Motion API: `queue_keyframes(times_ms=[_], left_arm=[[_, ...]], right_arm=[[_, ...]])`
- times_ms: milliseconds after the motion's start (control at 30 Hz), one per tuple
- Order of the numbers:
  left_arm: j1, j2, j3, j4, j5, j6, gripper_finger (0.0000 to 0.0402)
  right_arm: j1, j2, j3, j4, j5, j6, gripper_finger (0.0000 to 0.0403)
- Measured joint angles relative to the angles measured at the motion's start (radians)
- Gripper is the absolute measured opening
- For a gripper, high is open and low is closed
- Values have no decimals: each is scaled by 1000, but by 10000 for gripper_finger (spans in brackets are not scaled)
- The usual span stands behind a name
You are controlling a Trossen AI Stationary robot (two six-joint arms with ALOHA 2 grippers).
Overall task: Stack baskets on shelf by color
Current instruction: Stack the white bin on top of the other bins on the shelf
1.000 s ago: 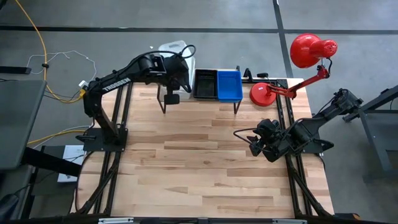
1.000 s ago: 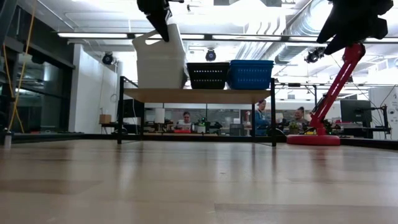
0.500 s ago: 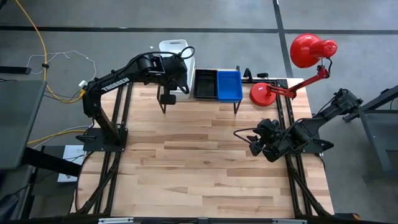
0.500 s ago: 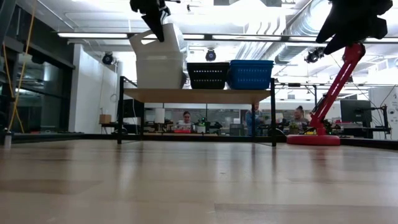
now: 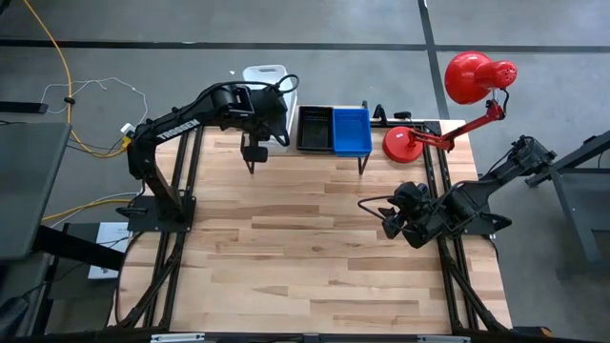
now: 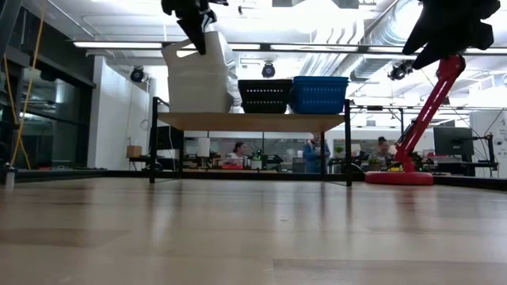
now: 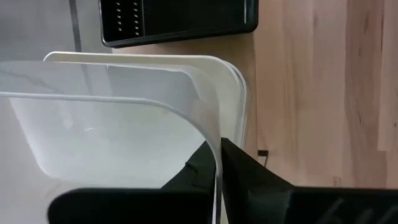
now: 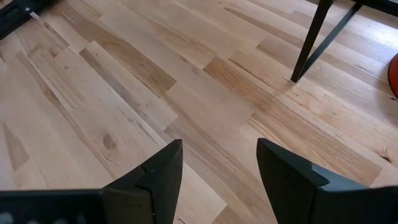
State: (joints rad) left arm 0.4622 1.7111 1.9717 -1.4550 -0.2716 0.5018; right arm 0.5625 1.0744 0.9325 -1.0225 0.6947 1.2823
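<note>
A white basket (image 5: 267, 76) (image 7: 112, 130) is in my left gripper (image 5: 274, 122) (image 6: 196, 38), tilted above a second white basket (image 7: 239, 93) at the left end of the shelf (image 6: 249, 121). The two read as one white mass (image 6: 202, 83) in the low view. A black basket (image 5: 315, 129) (image 6: 264, 95) and a blue basket (image 5: 352, 131) (image 6: 320, 93) stand side by side on the shelf's plank to the right of the white ones. My right gripper (image 5: 389, 221) (image 8: 219, 168) is open above the table's right side, far from the shelf. My left gripper pinches one side wall of the upper white basket at its rim (image 7: 216, 163), one finger (image 7: 199, 168) inside the basket and one (image 7: 249, 180) outside. The fingers come from above, pointing down. The basket sits tilted over the white basket beneath; whether it still rests on it I cannot tell.
A red desk lamp (image 5: 477, 76) stands with its round base (image 5: 405, 143) (image 6: 398, 177) just right of the shelf. The shelf's dark legs (image 8: 314, 37) stand on the wooden table (image 5: 315, 257), whose near half is bare. People sit in the room behind the shelf.
My left gripper has moved a little toward the table's left edge, staying shut on the white basket. The basket has tipped back a little toward level: its left side now stands higher than a second ago. The right arm has kept still.
</note>
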Motion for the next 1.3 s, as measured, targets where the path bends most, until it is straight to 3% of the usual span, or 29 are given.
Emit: queue_keyframes(times_ms=[233,800,1100,1300], left_arm=[[0,0,0,0,3,7,18],[0,-16,0,0,-75,-27,146],[-1,-95,0,0,-85,-27,146],[24,-151,0,6,-177,-104,109]], right_arm=[[0,0,0,0,-5,0,192],[0,0,0,0,-4,0,192],[0,0,0,0,-3,0,192],[0,0,0,0,-3,3,192]])
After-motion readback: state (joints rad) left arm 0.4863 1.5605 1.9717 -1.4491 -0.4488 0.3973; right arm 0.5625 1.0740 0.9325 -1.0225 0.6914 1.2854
